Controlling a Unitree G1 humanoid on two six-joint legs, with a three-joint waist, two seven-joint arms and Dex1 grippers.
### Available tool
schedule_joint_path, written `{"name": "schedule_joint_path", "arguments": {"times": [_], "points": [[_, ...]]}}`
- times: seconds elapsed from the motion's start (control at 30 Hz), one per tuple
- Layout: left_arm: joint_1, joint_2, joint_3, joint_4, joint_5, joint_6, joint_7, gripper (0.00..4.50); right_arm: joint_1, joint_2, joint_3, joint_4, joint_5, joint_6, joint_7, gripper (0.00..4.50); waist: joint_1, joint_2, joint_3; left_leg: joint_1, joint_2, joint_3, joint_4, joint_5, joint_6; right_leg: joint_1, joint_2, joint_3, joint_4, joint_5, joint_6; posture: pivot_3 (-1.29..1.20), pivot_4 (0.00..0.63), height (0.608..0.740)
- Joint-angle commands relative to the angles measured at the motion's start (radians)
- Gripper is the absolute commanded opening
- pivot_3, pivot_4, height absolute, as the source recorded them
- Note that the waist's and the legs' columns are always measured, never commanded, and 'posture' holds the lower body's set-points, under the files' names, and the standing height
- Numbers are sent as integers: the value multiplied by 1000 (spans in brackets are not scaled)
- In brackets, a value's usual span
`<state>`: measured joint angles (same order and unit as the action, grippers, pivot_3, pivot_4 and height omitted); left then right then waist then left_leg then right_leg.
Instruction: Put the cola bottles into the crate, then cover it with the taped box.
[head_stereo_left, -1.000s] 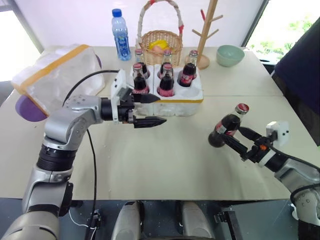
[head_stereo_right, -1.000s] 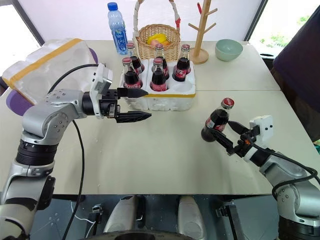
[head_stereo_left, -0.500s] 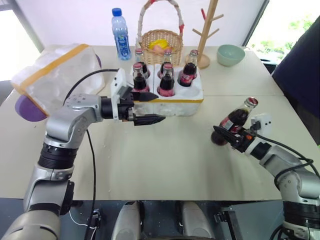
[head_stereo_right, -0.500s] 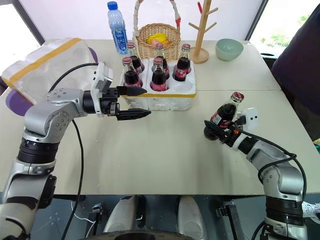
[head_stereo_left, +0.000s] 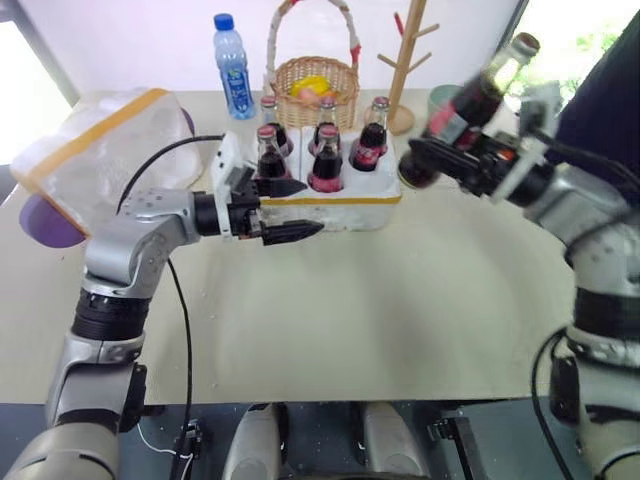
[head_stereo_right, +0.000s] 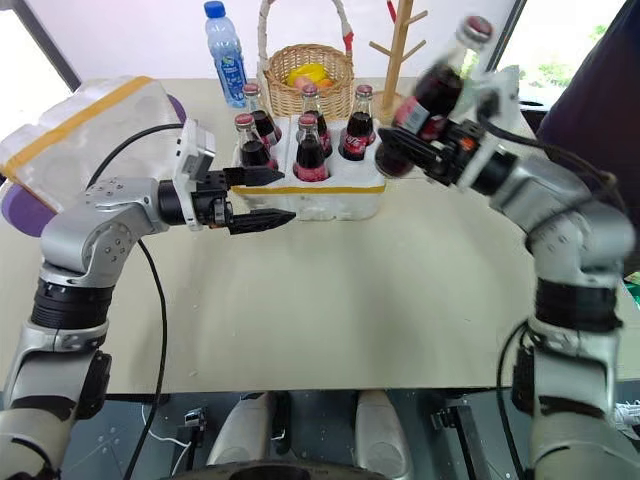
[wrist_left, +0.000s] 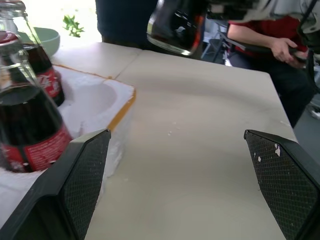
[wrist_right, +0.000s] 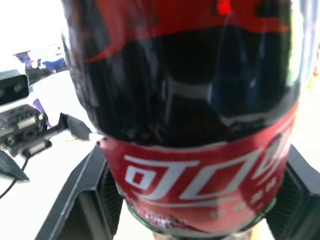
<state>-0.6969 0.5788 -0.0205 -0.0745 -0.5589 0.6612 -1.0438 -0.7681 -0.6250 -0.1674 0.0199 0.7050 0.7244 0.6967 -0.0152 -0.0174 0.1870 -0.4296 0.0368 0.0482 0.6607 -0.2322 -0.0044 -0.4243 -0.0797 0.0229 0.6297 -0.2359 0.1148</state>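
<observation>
1. Your right gripper (head_stereo_right: 425, 150) is clamped shut on the sixth cola bottle (head_stereo_right: 432, 92), gripping it low on the body, near the base. The bottle is hanging in the air, tilted, red cap uppermost, just beside the right end of the crate (head_stereo_right: 330, 190).
2. Your left gripper (head_stereo_right: 250, 200) is standing wide open and holding nothing. It is pointing level along the front of the crate, one finger just beside the front wall.
3. Five cola bottles (head_stereo_right: 309, 153) are standing upright in the crate's wells. The front right well (wrist_left: 102, 100) is looking empty, so that is likely where you are heading.
4. The bottle is glass and full: stiff, fairly heavy for its size, smooth and likely slippery, and breakable if it knocks a neighbour. Holding it low leaves the top free to swing, so you are better off bringing it upright before lowering.
5. The crate is light foam and could slide on the surface (head_stereo_right: 350, 290) if the bottle pushes on the well's rim.
6. The taped box (head_stereo_right: 80, 140) is lying on the surface at the far left, well apart from the crate. It looks bulky but light and easily dented; I would take it with both grippers on opposite sides.
</observation>
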Motion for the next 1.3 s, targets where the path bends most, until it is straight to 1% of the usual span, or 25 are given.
{"name": "schedule_joint_path", "arguments": {"times": [0.03, 0.13, 0.2, 0.33, 0.43, 0.47, 0.53, 0.6, 0.67, 0.77, 0.87, 0.93, 0.97, 1.03, 1.1, 1.23, 1.3], "points": [[8, 8, 37, -27, -10, -16, 16, 4500, -146, 56, 66, 191, -127, -132, 13, 2849, 2, 0, 0, -1, 0, 0, 0, 0, 0, -1, 0, 0, 0, 1, 1, 0, 150, 740], [20, 15, 51, -38, -14, -14, 29, 4500, -220, 95, 109, 336, -212, -212, 25, 2849, 7, 0, 0, -10, -1, 0, 2, 0, 0, -7, -1, -1, 0, 1, 2, 0, 150, 740], [32, 26, 66, -47, -16, -11, 39, 4500, -244, 114, 148, 403, -264, -247, 44, 2849, 5, 0, 0, -15, -1, -1, 3, 0, 0, -12, -2, -1, 0, 2, 3, 0, 150, 740], [50, 46, 88, -54, -16, -14, 52, 4500, -232, 129, 242, 459, -375, -313, 103, 2849, 1, 0, 0, -15, -2, 0, 3, 0, 0, -12, -2, -1, 0, 2, 3, 0, 150, 740], [43, 55, 109, -43, -18, -14, 69, 4500, -208, 133, 278, 465, -426, -314, 116, 2849, 1, 0, 0, -14, -2, -1, 3, 0, 0, -12, -2, -1, 1, 2, 3, 0, 150, 740], [40, 54, 116, -41, -22, -13, 74, 4500, -203, 134, 278, 463, -434, -311, 115, 3873, 1, 0, 0, -14, -2, -1, 3, 0, 0, -12, -2, -1, 1, 2, 3, 0, 150, 740], [34, 51, 121, -40, -28, -10, 81, 4500, -197, 134, 271, 452, -442, -310, 119, 4474, 0, 0, 0, -12, -1, -1, 3, 0, 0, -10, -2, -1, 1, 2, 3, 0, 150, 740], [35, 49, 121, -46, -29, -10, 85, 4500, -192, 120, 250, 415, -431, -296, 132, 4474, 1, 0, 0, -12, -2, -1, 3, 0, 0, -9, -2, -1, 1, 2, 3, 0, 150, 740], [36, 57, 119, -53, -27, -15, 87, 4500, -195, 84, 206, 355, -389, -244, 161, 4474, 1, 0, 0, -12, -1, -1, 3, 0, 0, -9, -2, -1, 1, 2, 3, 0, 150, 740], [48, 102, 150, -78, -39, 5, 85, 4500, -188, -19, 125, 233, -299, -129, 242, 4474, 5, 1, 1, -13, -1, -2, 3, 0, 0, -10, -2, -2, 1, 2, 3, 0, 150, 740], [94, 220, 231, -117, -59, 33, 55, 4500, -168, -185, 35, 102, -196, -17, 357, 4474, 3, 0, 1, -13, -1, -2, 3, 0, 0, -10, -2, -2, 0, 2, 3, 0, 150, 740], [135, 323, 293, -128, -64, 41, 17, 4500, -161, -282, -20, 53, -127, 64, 416, 4474, 1, 0, 1, -13, -1, -1, 1, 0, 0, -10, -2, -2, 0, 1, 2, 0, 150, 740], [150, 361, 314, -128, -66, 41, 2, 4500, -158, -314, -37, 40, -100, 97, 433, 4474, -4, 0, 1, -13, -1, -1, 1, 0, 0, -10, -2, -2, 0, 1, 2, 0, 150, 740], [196, 493, 392, -77, -43, 31, -65, 4500, -140, -406, -74, -1, -49, 147, 497, 4474, -8, 1, 1, -11, 0, 0, 1, 0, 0, -11, -1, -2, 0, 1, 1, 0, 150, 740], [235, 585, 441, -24, -24, 16, -116, 4500, -121, -457, -91, -36, -27, 155, 530, 4474, -11, 1, 1, -10, 3, 2, 1, 0, 0, -11, 0, -2, 0, -1, -3, 0, 150, 740], [410, 841, 534, 267, 116, -96, -353, 4500, -96, -493, -121, -98, 24, 175, 546, 4474, -28, 1, 1, -9, 4, 5, 0, 0, 0, -12, -1, -1, 0, -4, -7, 0, 150, 740], [473, 934, 527, 454, 185, -191, -448, 4500, -78, -489, -127, -127, 48, 175, 550, 4474, -30, 1, 1, -11, 4, 7, -1, 0, -1, -16, -2, -1, 0, -4, -7, 0, 150, 740]]}}
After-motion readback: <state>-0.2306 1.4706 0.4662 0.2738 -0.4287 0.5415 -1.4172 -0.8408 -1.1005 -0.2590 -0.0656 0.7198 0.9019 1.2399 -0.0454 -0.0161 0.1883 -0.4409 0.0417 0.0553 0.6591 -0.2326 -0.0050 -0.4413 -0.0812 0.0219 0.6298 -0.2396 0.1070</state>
